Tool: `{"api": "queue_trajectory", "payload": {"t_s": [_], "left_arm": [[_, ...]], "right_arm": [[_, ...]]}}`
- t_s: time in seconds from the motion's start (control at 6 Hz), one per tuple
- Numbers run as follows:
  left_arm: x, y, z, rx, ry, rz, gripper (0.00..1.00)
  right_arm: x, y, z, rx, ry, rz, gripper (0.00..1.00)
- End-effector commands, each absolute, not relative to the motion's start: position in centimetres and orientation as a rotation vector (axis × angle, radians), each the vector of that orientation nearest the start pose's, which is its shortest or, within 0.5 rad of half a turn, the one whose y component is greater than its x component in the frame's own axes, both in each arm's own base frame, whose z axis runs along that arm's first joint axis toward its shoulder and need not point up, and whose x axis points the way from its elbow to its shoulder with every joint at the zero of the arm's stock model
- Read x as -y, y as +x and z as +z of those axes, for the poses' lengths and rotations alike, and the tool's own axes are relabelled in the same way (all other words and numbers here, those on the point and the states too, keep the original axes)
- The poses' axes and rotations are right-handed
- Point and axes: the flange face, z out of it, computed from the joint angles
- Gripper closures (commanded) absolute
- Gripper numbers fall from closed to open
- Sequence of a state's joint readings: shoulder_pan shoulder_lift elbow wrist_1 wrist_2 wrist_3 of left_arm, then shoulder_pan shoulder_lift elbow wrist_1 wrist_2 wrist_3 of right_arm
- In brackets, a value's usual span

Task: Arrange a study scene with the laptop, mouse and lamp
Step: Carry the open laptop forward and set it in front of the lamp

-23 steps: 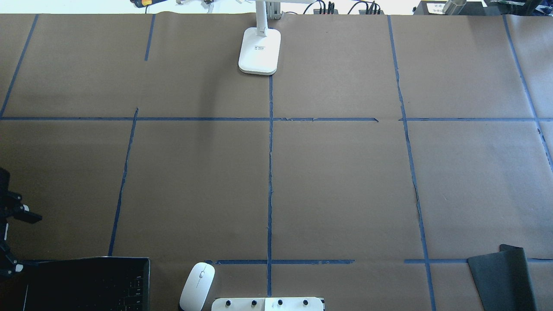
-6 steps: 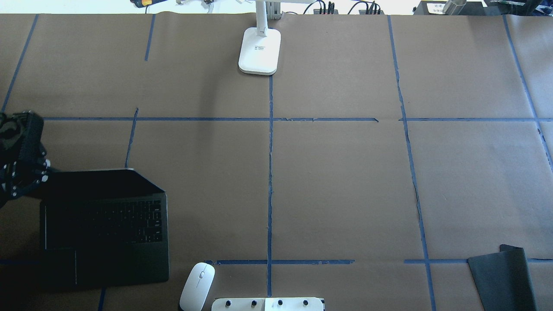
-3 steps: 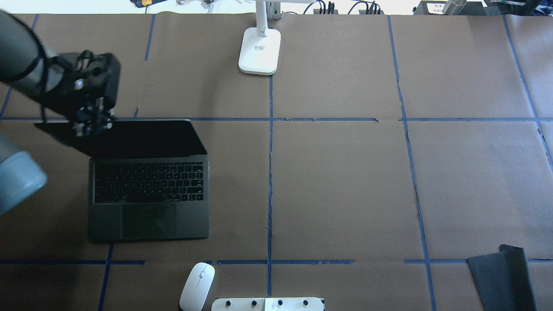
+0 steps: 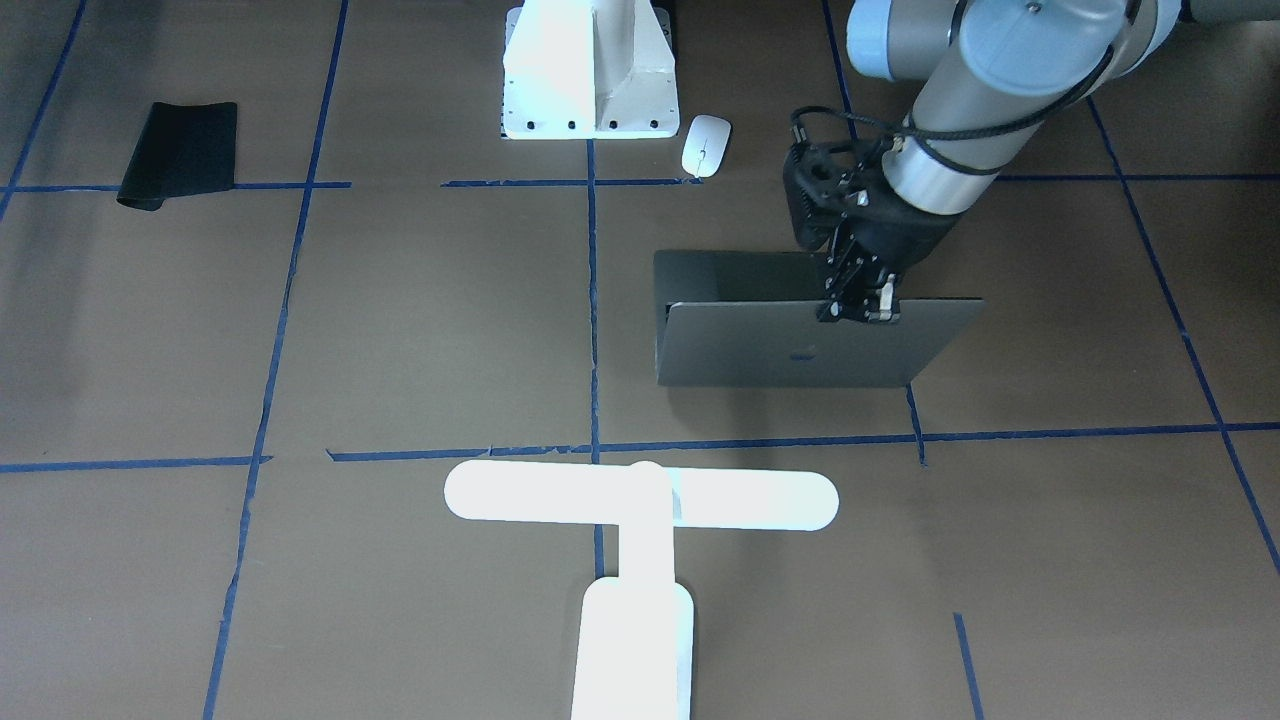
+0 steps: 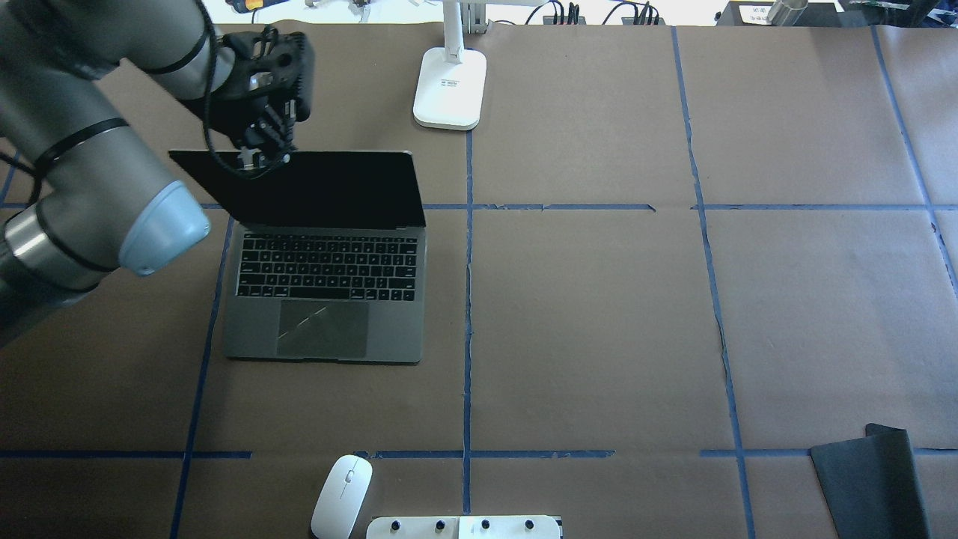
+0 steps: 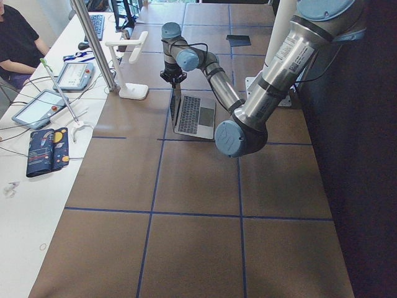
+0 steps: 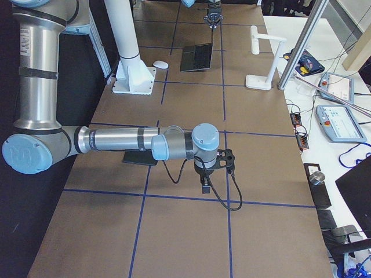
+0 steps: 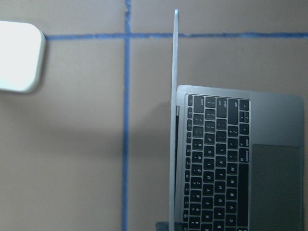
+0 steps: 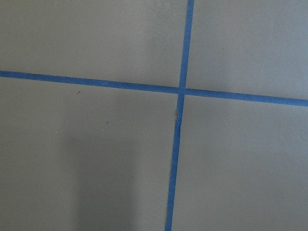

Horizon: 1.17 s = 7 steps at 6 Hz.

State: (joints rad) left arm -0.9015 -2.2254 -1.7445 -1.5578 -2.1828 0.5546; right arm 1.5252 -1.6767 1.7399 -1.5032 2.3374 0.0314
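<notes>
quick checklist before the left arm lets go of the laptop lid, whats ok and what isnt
1. Grip: the left gripper is shut on the slim dark-grey metal laptop, at the lid's top edge. Ok.
2. Laptop open, base seemingly flat on the table. Ok.
3. Gap to the bright white T-shaped lamp: apart. Ok.
4. Small flat white oval mouse set beside the laptop: not ok, it lies apart, next to the white bolted pedestal.
5. Right gripper open or shut: cannot tell, it shows only in a side view.
</notes>
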Motion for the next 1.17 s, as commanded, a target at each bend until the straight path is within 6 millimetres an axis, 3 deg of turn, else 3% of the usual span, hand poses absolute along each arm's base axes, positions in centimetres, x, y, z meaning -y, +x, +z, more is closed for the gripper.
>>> {"api": "queue_trajectory", "payload": {"t_s": [0.0, 0.17, 0.5, 0.67, 0.83, 1.0], "left_arm": [[60.3, 38.5, 15.5, -0.705, 0.863, 1.315, 1.0], [62.2, 39.8, 14.3, -0.692, 0.89, 1.315, 1.0], [63.8, 40.9, 14.8, -0.668, 0.909, 1.303, 0.99], [63.7, 40.7, 14.7, -0.672, 0.905, 1.29, 0.81], [63.5, 40.4, 14.6, -0.701, 0.88, 1.222, 0.49], [63.2, 39.9, 14.0, -0.702, 0.891, 1.216, 0.26]], "right_arm": [[45.7, 4.3, 62.5, 0.77, 0.082, -0.058, 0.0], [45.7, 4.3, 62.6, 0.77, 0.081, -0.058, 0.0], [45.6, 4.3, 63.0, 0.771, 0.073, -0.055, 0.0], [45.6, 4.3, 63.1, 0.771, 0.072, -0.054, 0.0], [45.6, 4.3, 63.1, 0.771, 0.072, -0.054, 0.0], [45.6, 4.3, 63.1, 0.771, 0.072, -0.054, 0.0]]}}
